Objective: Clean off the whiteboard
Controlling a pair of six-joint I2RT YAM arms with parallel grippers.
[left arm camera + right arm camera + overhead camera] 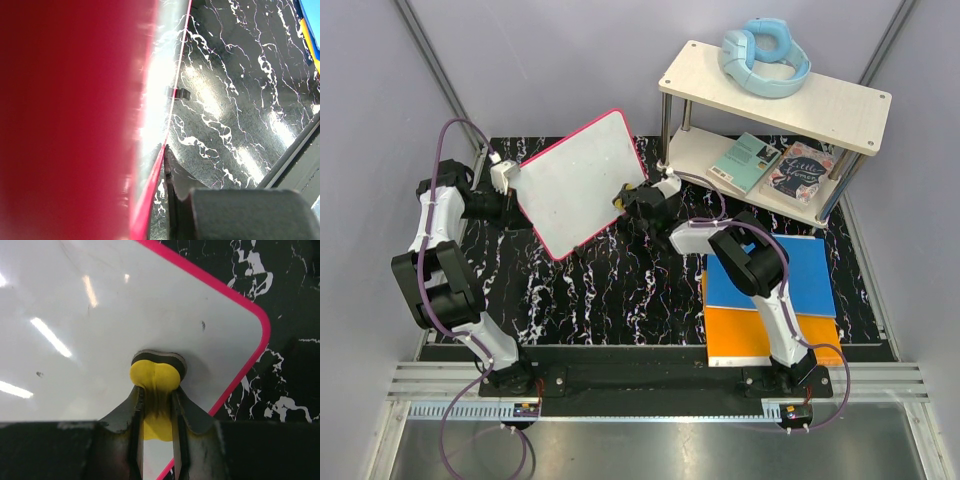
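Whiteboard up off the black marbled table, tilted, sitting left of centre between the two arms. Left gripper is on its left edge, jaws pinched on the pink-red rim, and from the left wrist view the rim fills about the left half of the frame as a red blur with one dark finger pressed right against it. Over on the other side, the right gripper is clamped tight on a yellow eraser, whose dark felt tip is touching the white surface near the board's right-hand rounded corner. Board face looks almost bare from the right wrist, just a couple of tiny dark specks and light glare. Beyond it stands a two-tier shelf with blue headphones on top
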